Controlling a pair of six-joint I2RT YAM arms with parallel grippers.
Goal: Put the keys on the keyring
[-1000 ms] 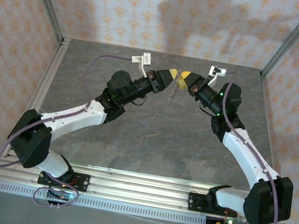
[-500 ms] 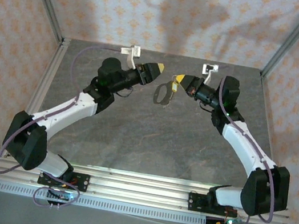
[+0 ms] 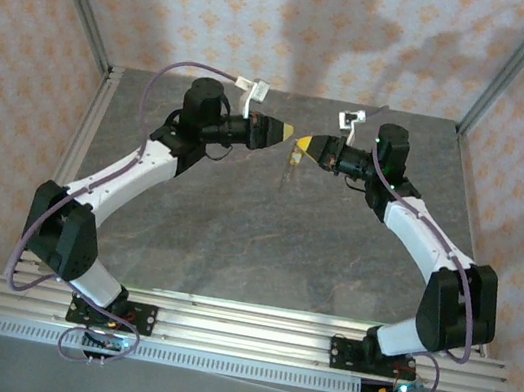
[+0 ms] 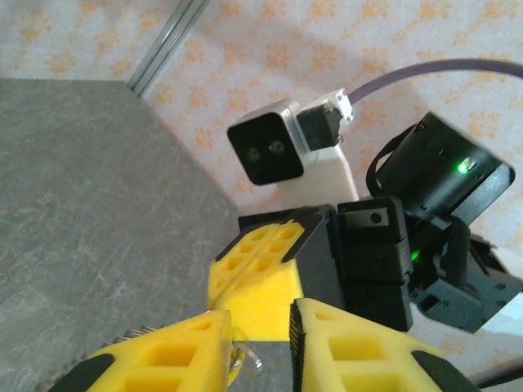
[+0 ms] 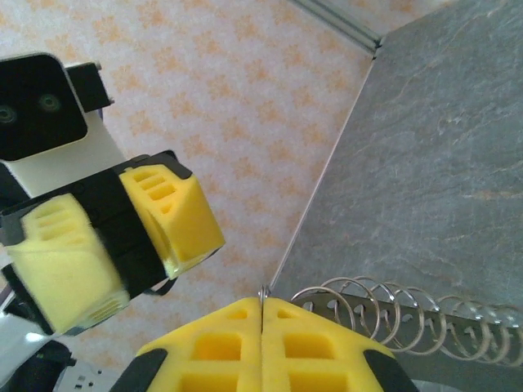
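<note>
Top external: logged left gripper point(image 3: 281, 129) and right gripper point(image 3: 302, 143) nearly tip to tip above table point(image 3: 265, 237), keyring point(image 3: 294, 157) hanging under right; left wrist: caught left fingers point(image 4: 176, 355) slightly parted, wire glint between; right wrist: saw right fingers point(image 5: 221, 343) clenched on keyring wire, coils alongside.

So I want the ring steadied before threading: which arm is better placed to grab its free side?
Left, probably. The left gripper is open and sits tip to tip with the right gripper, which is shut on the keyring and would drop it if it let go.
</note>
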